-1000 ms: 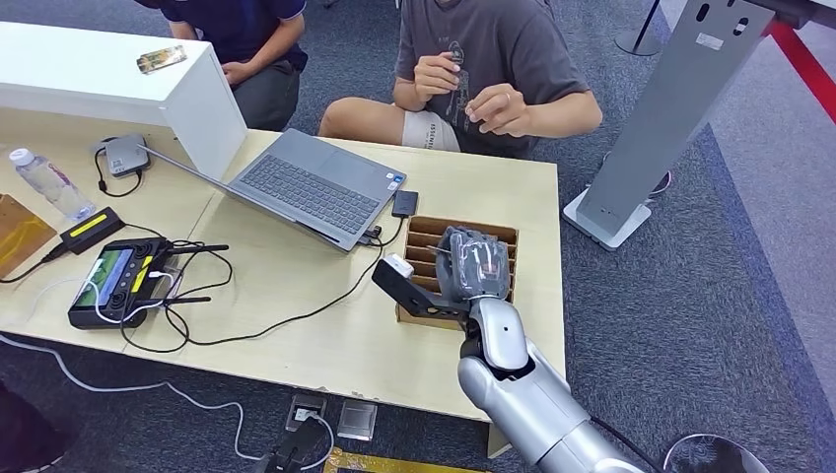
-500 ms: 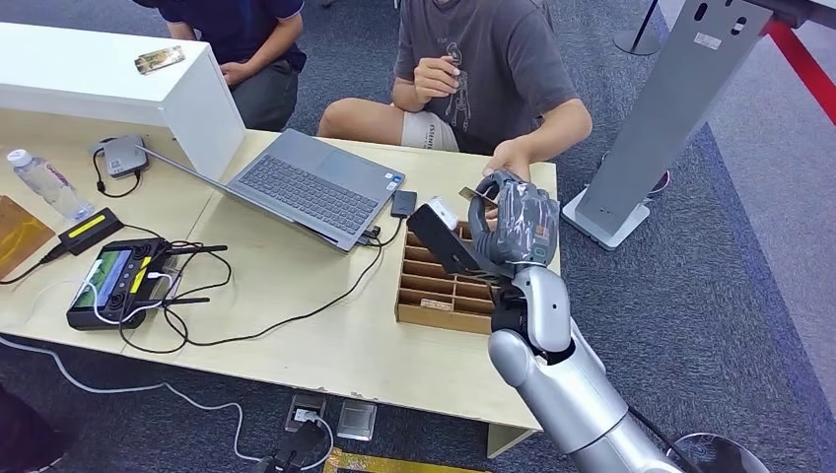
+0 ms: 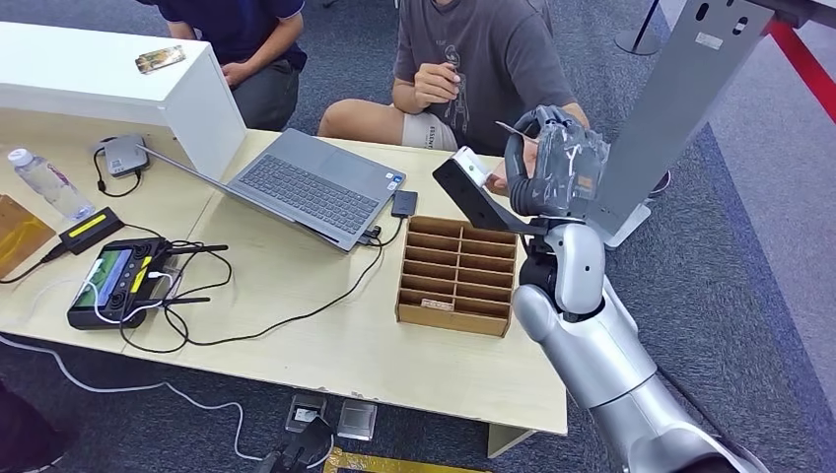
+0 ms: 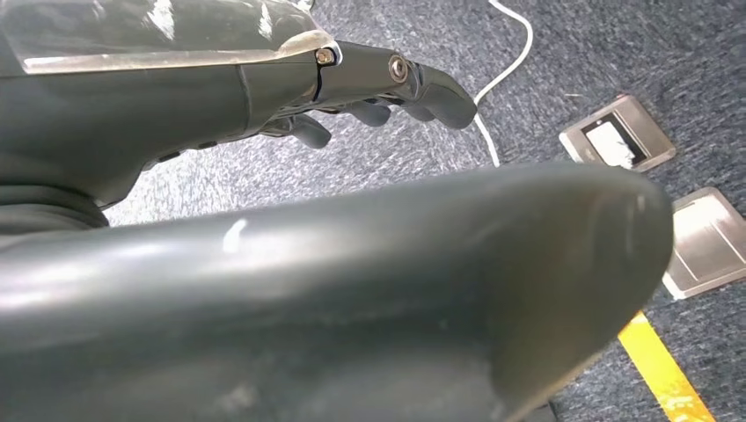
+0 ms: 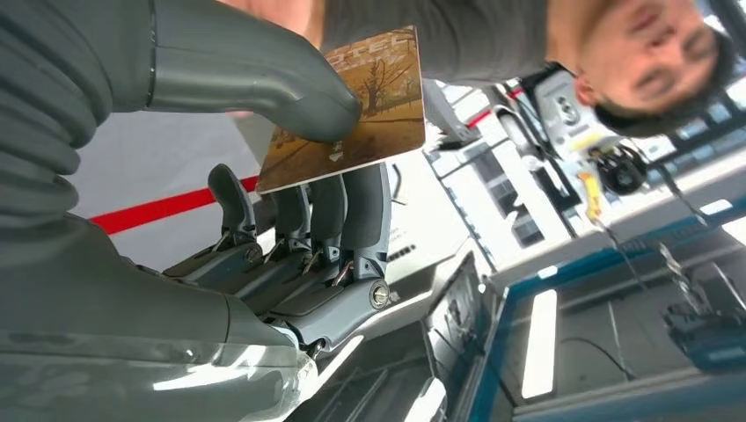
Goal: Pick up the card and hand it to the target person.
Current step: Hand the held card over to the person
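The right hand (image 3: 554, 168), dark grey ribbed plastic on a shiny silver arm, is lifted above the far right corner of the table (image 3: 325, 335) and pinches the card (image 5: 352, 110) between its thick thumb and the darker fingers (image 5: 352, 211) underneath. The card is a flat glossy rectangle, brownish-orange with a tree picture and some lettering, and it sticks out toward the person in the grey T-shirt (image 3: 488, 59) sitting at the far side. That person's hand looks close behind the robot's hand, though I can't tell if it touches the card. Below sits a wooden divider tray (image 3: 455, 276) with rows of narrow slots, and one near slot has a small flat piece in it. The table is pale wood laminate with an open grey laptop (image 3: 306, 182), a handheld controller (image 3: 118, 281) tangled in black cables, and a clear plastic water bottle (image 3: 44, 182) at the left. A white box-shaped stand (image 3: 128, 89) rises at the far left. The left hand (image 4: 378, 83) hangs over blue-grey carpet, fingers loosely spread and holding nothing.
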Controlling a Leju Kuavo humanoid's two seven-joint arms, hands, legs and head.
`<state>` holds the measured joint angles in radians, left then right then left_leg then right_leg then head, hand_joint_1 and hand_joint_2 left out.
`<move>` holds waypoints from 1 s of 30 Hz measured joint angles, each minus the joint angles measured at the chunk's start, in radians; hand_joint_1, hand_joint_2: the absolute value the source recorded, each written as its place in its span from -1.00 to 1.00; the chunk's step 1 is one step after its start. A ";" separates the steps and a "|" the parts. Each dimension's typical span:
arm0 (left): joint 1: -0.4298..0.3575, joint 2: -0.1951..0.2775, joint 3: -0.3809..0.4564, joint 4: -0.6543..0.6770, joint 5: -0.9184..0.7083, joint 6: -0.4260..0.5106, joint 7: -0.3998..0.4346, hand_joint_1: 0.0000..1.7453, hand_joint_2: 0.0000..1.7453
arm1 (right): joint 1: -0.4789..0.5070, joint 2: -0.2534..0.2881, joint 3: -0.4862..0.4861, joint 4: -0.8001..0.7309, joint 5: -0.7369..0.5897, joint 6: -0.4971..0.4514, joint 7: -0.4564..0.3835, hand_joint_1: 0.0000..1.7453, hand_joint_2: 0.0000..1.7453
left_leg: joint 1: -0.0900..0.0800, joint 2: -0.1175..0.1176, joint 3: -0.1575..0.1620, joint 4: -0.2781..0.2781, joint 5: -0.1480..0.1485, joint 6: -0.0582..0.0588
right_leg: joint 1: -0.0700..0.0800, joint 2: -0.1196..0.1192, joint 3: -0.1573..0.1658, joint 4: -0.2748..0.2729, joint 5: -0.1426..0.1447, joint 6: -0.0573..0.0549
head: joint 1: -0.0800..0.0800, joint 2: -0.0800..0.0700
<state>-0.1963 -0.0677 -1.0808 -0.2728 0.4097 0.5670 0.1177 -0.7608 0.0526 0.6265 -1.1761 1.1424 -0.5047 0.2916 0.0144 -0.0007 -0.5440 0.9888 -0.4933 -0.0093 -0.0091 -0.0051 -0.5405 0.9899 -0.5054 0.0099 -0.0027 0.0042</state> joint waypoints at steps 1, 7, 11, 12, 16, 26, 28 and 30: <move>-0.001 0.000 0.000 0.000 0.000 0.001 0.000 -1.00 -1.00 | -0.005 0.000 0.000 0.022 0.000 0.000 -0.001 0.46 1.00 | 0.000 0.000 0.000 0.000 0.000 0.000 | 0.000 0.000 0.000 0.000 0.000 0.000 | 0.000 0.000; -0.001 -0.001 0.000 0.000 0.010 0.010 0.000 -1.00 -1.00 | -0.021 0.012 0.005 0.132 -0.001 0.001 -0.015 0.40 1.00 | 0.000 0.000 -0.001 0.000 0.000 0.000 | 0.000 0.000 0.000 0.000 0.000 0.000 | -0.001 0.000; -0.001 -0.001 0.000 0.000 0.014 0.011 -0.002 -1.00 -1.00 | -0.028 0.026 0.007 0.184 -0.003 0.004 -0.021 0.40 1.00 | 0.000 0.000 -0.001 0.000 0.000 0.000 | 0.000 0.000 0.000 0.000 0.000 0.000 | 0.000 0.000; -0.001 -0.001 0.000 0.000 0.015 0.011 -0.002 -1.00 -1.00 | -0.029 0.029 0.007 0.196 -0.003 0.005 -0.021 0.38 1.00 | 0.000 0.000 -0.001 0.000 0.000 0.000 | 0.000 0.000 0.000 0.000 0.000 0.000 | 0.000 0.000; -0.001 -0.001 0.000 0.000 0.016 0.011 -0.003 -1.00 -1.00 | -0.033 0.040 0.011 0.233 -0.002 0.016 -0.020 -0.38 1.00 | 0.000 0.000 -0.001 0.000 0.000 0.000 | 0.000 0.000 0.000 0.000 0.000 0.000 | 0.000 0.000; -0.001 -0.001 0.000 0.000 0.016 0.011 -0.003 -1.00 -1.00 | -0.034 0.053 0.021 0.278 -0.013 0.023 -0.018 -1.00 1.00 | 0.000 0.000 -0.001 0.000 0.000 0.000 | 0.000 0.000 0.000 0.000 0.000 0.000 | 0.000 0.000; -0.001 -0.001 0.000 0.000 0.016 0.011 -0.003 -1.00 -1.00 | -0.034 0.053 0.022 0.282 -0.021 0.017 -0.021 -1.00 1.00 | 0.000 0.000 -0.001 0.000 0.000 0.000 | 0.000 0.000 0.000 0.000 0.000 0.000 | 0.000 0.000; -0.001 -0.001 0.000 0.000 0.016 0.011 -0.003 -1.00 -1.00 | -0.034 0.054 0.024 0.285 -0.030 0.009 -0.027 -1.00 1.00 | 0.000 0.000 0.000 0.000 0.000 0.000 | 0.000 0.000 0.000 0.000 0.000 0.000 | 0.000 0.000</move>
<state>-0.1971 -0.0683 -1.0803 -0.2728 0.4261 0.5779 0.1144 -0.7950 0.1067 0.6504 -0.8911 1.1121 -0.4959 0.2647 0.0144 -0.0010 -0.5445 0.9888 -0.4933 -0.0093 -0.0091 -0.0054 -0.5408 0.9901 -0.5054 0.0099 -0.0026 0.0042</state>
